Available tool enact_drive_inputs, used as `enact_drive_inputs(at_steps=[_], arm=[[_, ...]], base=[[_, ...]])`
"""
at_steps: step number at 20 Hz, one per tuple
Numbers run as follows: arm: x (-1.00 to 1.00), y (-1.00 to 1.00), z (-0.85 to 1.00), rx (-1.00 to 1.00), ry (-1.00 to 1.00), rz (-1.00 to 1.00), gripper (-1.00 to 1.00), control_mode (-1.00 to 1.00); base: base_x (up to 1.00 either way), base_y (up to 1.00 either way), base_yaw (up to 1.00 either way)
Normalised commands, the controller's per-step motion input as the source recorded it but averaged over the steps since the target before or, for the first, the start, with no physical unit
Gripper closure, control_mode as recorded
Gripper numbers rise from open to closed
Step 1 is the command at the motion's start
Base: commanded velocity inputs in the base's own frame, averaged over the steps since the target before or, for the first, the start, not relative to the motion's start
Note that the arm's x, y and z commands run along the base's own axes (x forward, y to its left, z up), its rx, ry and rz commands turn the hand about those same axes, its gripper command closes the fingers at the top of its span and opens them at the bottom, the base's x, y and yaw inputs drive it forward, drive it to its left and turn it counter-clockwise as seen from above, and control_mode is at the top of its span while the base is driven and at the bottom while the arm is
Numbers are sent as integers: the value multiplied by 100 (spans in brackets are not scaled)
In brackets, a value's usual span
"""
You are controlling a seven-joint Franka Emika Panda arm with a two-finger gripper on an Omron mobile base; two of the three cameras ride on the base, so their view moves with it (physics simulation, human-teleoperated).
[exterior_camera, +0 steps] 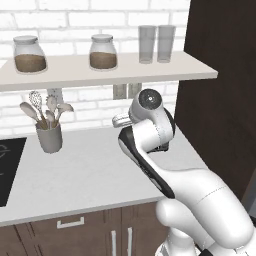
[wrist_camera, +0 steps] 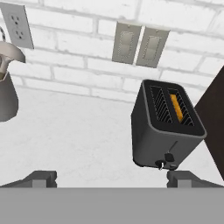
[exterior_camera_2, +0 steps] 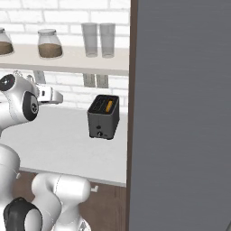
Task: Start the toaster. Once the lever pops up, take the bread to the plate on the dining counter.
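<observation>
Two glass jars (exterior_camera: pixel 29 54) holding brown contents are sitting on the shelf (exterior_camera: pixel 165 70) in the left base view, with a pair of clear tumblers (exterior_camera: pixel 156 43) standing further right. Below, a grey utensil cup (exterior_camera: pixel 49 137) is holding a whisk and wooden spoons on the white worktop (exterior_camera: pixel 85 170), near a black cooktop (exterior_camera: pixel 9 165) at the left edge. The arm is folding up from the lower right, blocking the far right part of the worktop.

Looking from the right base view, the toaster (exterior_camera_2: pixel 103 117) is standing on the worktop just beside a tall dark cabinet side (exterior_camera_2: pixel 133 90), under two wall switches (exterior_camera_2: pixel 95 80). The bread (exterior_camera_2: pixel 108 106) is showing as an orange-tan strip inside one top slot. The arm's wrist is hovering to the left, well apart from the toaster.

Seen in the hand view, the gripper (wrist_camera: pixel 116 179) is standing with its jaws spread wide and holding nothing, its fingertips (wrist_camera: pixel 41 178) rising at the bottom. The toaster (wrist_camera: pixel 166 127) is sitting ahead and right, its small knob low on the near face, the bread (wrist_camera: pixel 176 107) resting in its right slot. A power outlet (wrist_camera: pixel 17 25) is sitting on the brick wall at upper left.
</observation>
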Motion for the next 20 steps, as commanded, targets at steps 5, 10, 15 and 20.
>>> enact_drive_inputs(at_steps=[5, 10, 15, 20], arm=[[0, 0, 0, 0, 0, 0, -100, -100], [0, 0, 0, 0, 0, 0, -100, -100], [0, 0, 0, 0, 0, 0, -100, -100], [0, 0, 0, 0, 0, 0, -100, -100]], base=[[0, 0, 0], [0, 0, 0], [0, 0, 0], [0, 0, 0]])
